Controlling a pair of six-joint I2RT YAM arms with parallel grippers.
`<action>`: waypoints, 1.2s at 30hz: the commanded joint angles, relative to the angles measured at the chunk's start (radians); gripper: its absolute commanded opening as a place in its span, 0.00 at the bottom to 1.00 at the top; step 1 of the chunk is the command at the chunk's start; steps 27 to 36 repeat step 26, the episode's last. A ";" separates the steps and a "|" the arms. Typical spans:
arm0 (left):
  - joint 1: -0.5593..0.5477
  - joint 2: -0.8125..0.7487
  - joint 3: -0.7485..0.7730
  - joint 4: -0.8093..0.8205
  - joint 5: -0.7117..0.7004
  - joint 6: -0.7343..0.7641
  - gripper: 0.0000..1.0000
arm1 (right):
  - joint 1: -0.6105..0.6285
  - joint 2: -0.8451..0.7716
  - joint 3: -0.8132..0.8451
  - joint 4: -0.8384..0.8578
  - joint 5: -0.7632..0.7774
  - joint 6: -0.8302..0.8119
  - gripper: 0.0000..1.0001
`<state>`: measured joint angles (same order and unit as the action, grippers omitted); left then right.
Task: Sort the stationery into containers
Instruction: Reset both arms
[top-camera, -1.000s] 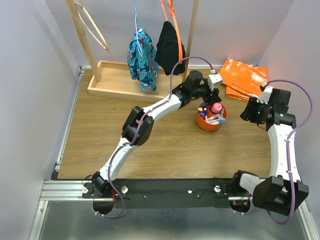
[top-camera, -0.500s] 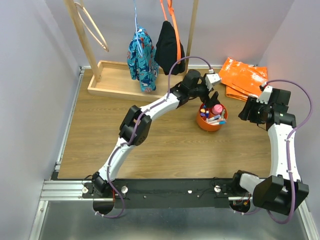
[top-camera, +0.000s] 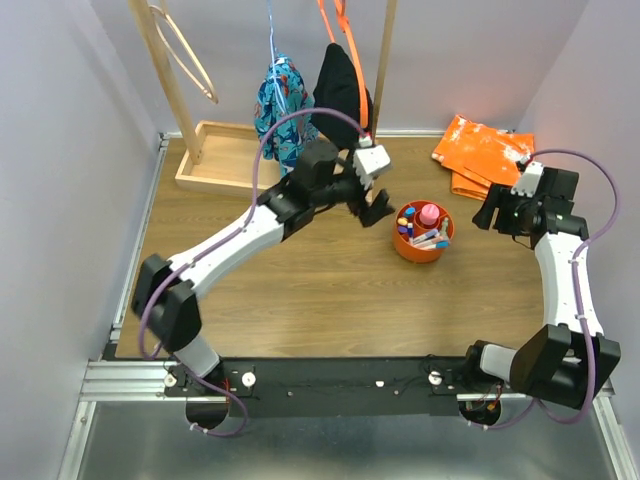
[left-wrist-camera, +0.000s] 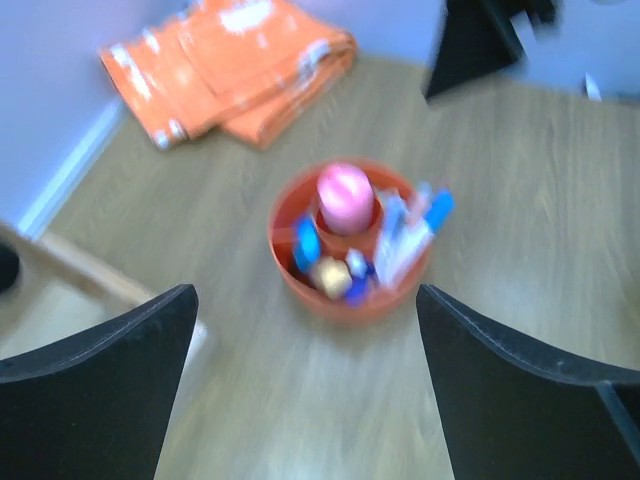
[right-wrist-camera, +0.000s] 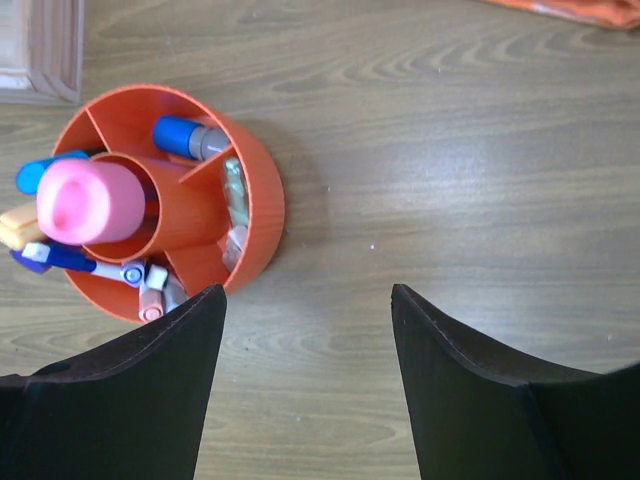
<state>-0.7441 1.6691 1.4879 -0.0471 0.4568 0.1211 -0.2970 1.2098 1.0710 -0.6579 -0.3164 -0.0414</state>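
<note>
- My left claw (left-wrist-camera: 305, 292) hangs wide open and empty, just left of the orange cup (top-camera: 414, 252).
- My right claw (right-wrist-camera: 308, 295) is spread apart, holding nothing.
- The cup sits on the counter (top-camera: 300, 290), with pens (right-wrist-camera: 60, 258) and a pink highlighter (right-wrist-camera: 85, 200) inside it.

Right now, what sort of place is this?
Probably a robot lab cell: left arm and right arm bolted to a metal rail, a walled wooden table, props like the orange cup.

Orange bag (top-camera: 485, 155) rear right; wooden rack base (top-camera: 225, 155) rear left w/ blue garment (top-camera: 278, 95), black garment (top-camera: 338, 90) hanging.
</note>
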 joint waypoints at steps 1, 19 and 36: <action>-0.001 -0.147 -0.303 -0.119 -0.140 0.036 0.99 | -0.008 0.019 -0.016 0.098 -0.064 0.027 0.75; 0.545 -0.318 -0.391 -0.168 -0.457 -0.081 0.99 | -0.008 0.020 -0.014 0.130 0.068 0.199 0.91; 0.545 -0.279 -0.347 -0.169 -0.408 -0.072 0.99 | -0.008 0.030 -0.016 0.135 0.065 0.187 1.00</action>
